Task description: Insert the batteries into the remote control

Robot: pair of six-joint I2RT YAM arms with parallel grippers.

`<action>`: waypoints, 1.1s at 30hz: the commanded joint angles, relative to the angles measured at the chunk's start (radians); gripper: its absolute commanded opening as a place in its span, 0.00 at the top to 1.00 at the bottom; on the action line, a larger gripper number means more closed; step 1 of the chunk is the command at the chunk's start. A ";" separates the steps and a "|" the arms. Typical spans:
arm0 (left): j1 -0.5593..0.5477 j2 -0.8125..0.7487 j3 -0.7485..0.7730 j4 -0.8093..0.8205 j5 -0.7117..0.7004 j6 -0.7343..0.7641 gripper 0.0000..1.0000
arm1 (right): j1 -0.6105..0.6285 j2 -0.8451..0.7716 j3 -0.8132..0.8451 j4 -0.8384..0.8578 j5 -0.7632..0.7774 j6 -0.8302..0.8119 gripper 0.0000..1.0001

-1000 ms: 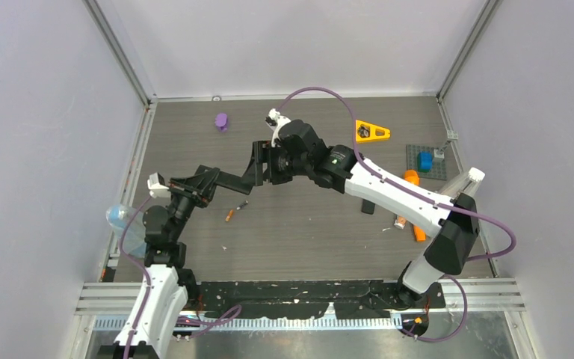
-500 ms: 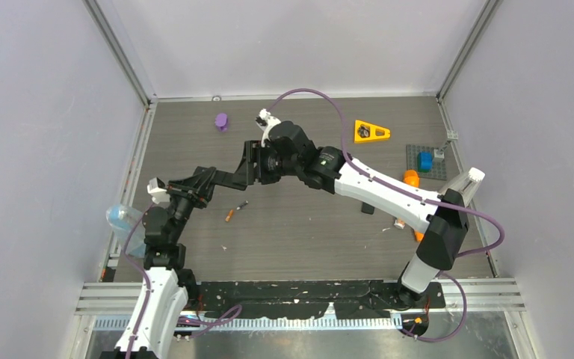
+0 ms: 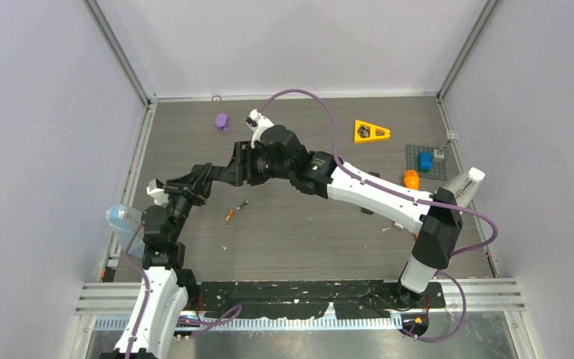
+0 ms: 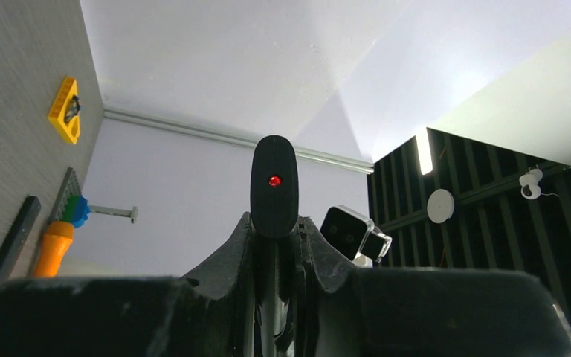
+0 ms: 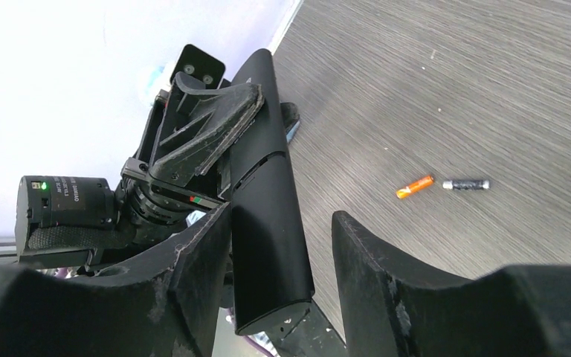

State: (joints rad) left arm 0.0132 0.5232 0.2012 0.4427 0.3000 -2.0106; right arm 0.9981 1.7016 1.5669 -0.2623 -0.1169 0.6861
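Both arms meet, gripper to gripper
The left arm (image 3: 166,217) angles forward-right, left gripper (image 4: 273,236) clamped on the remote control (image 5: 268,245); right arm (image 3: 374,191) stretches far left, right gripper (image 5: 281,219) straddling it, fingers parted

From my end I can read nothing outright; the one piece of print I find is a small label (image 5: 71,195) on the black joint housing (image 5: 63,217) of the left arm, seen through the right wrist camera. It carries a few lines of tiny white characters, too small and soft for me to make out a single letter or number; a green light (image 5: 42,186) glows just beside it; in the left wrist view the rounded end of the remote control (image 4: 273,208) shows one red dot (image 4: 273,181) lit, a sign rather than text.
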 commanded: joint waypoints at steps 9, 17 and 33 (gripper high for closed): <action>-0.027 -0.025 0.106 0.120 -0.005 -0.114 1.00 | 0.007 0.017 -0.078 0.233 -0.036 -0.019 0.43; -0.036 -0.040 0.099 0.107 0.011 -0.075 1.00 | -0.009 0.020 -0.072 0.301 -0.080 0.040 0.43; -0.036 -0.067 0.080 0.091 0.019 -0.039 1.00 | -0.030 0.046 -0.069 0.335 -0.148 0.136 0.42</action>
State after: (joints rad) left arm -0.0151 0.4839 0.2451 0.4503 0.2802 -2.0491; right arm 0.9840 1.7351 1.4937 0.0303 -0.2752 0.8017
